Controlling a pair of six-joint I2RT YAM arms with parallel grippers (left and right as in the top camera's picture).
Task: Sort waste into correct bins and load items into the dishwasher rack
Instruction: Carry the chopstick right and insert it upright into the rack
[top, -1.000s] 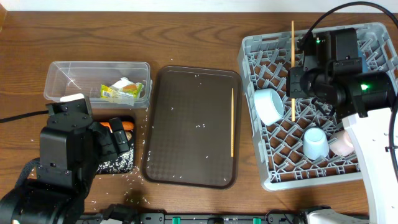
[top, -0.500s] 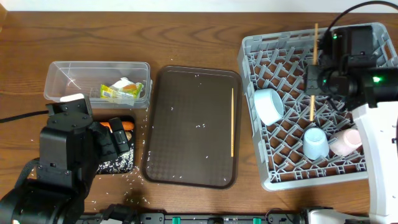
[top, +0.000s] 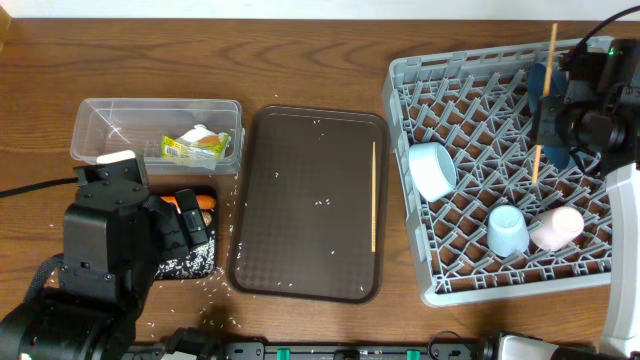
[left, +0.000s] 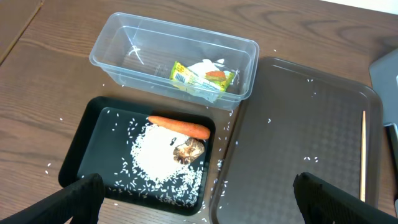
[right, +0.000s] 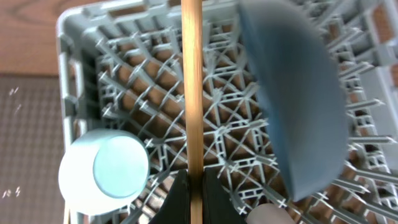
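The dark brown wooden table (top: 300, 60) shows long grain, and a pale strip (top: 300, 8) of the room runs along its far edge in the overhead view. White rice grains (left: 158, 163) lie heaped in the shallow black rectangular tray (left: 99, 143), with more scattered over the wood around it and across the large brown serving tray (top: 300, 250).

The right gripper (right: 194, 186) is clamped on a thin wooden chopstick (right: 191, 93). It holds the stick over the far right part of the square grey plastic dishwasher rack (top: 400, 75), just beside the large blue plate (right: 292, 99), which stands on edge there. I cannot tell whether the stick's lower end touches the pegs. The rack also holds a white bowl (top: 432, 170) on its side at the left, with a small light-blue cup (top: 507, 230) and a small pink cup (top: 555, 228) side by side near the front. The second chopstick (top: 374, 195) lies along the serving tray's right edge.

The left gripper (left: 198, 186) hangs above the black tray with its fingers spread wide and nothing between them. In that tray an orange carrot (left: 180, 126) lies beside a brown food lump (left: 188, 148). Behind it, the clear plastic rectangular tub (left: 106, 56) holds a silver and yellow-green wrapper (left: 193, 76) and a crumpled white tissue (left: 208, 66).
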